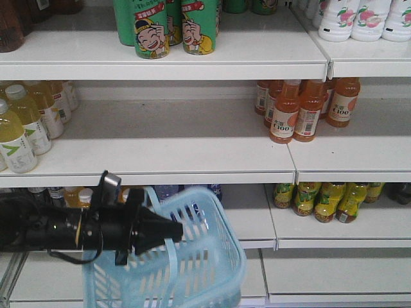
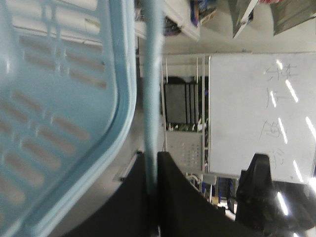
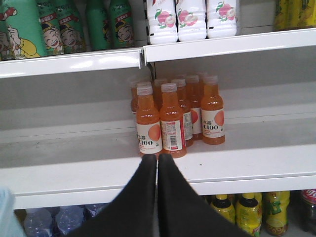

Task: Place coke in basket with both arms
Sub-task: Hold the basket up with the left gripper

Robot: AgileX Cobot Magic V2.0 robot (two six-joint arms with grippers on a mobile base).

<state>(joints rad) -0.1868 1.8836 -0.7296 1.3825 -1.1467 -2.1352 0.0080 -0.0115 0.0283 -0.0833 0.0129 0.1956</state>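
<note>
The light blue basket [image 1: 205, 273] hangs tilted in front of the lower shelves. My left gripper [image 1: 174, 230] is shut on its thin loop handle [image 1: 171, 251]. In the left wrist view the handle [image 2: 153, 74] runs down between the closed jaws of the left gripper [image 2: 157, 154], with the basket rim [image 2: 126, 98] to the left. My right gripper [image 3: 157, 156] is shut with nothing in it and points at the orange drink bottles [image 3: 170, 121]. A dark bottle with a red label [image 3: 309, 207], cut by the frame edge on the bottom shelf, looks like the coke.
White shelves [image 1: 192, 160] carry pale yellow bottles [image 1: 22, 128] at left, orange bottles [image 1: 302, 109] at right, green bottles [image 1: 167, 25] and white bottles [image 1: 359, 19] on top. Yellow-capped bottles [image 1: 327, 200] and dark bottles [image 1: 401, 192] stand on the low shelf.
</note>
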